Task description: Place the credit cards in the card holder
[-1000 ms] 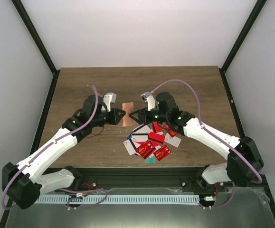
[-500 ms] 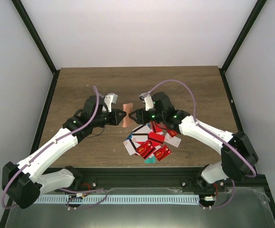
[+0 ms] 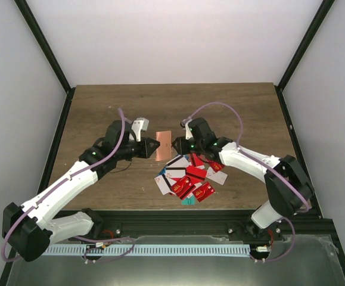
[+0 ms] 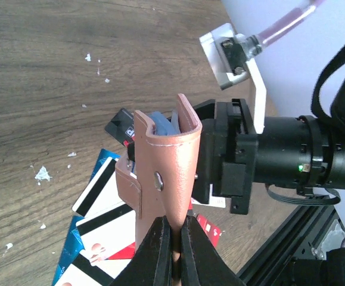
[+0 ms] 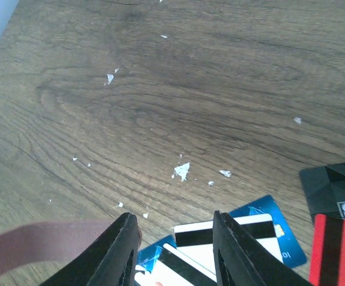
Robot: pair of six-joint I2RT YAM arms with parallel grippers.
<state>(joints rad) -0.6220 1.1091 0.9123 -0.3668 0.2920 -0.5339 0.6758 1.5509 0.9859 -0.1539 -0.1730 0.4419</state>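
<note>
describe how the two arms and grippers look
The left arm and right arm have white shells with black joints. A lilac cable loops along each. Small green lights glow near the wrists, beside white brackets. The left gripper and right gripper are black, with tapered fingers.

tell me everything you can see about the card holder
The card holder is a small, flat salmon-brown wallet that looks like leather, with a stitched edge and a small round stud on a side tab. The left gripper pinches one edge, holding it above the wooden table. Its far mouth gapes open, something blue showing inside. The right gripper, jaws apart, sits right at that mouth; whether they touch cannot be told.
</note>
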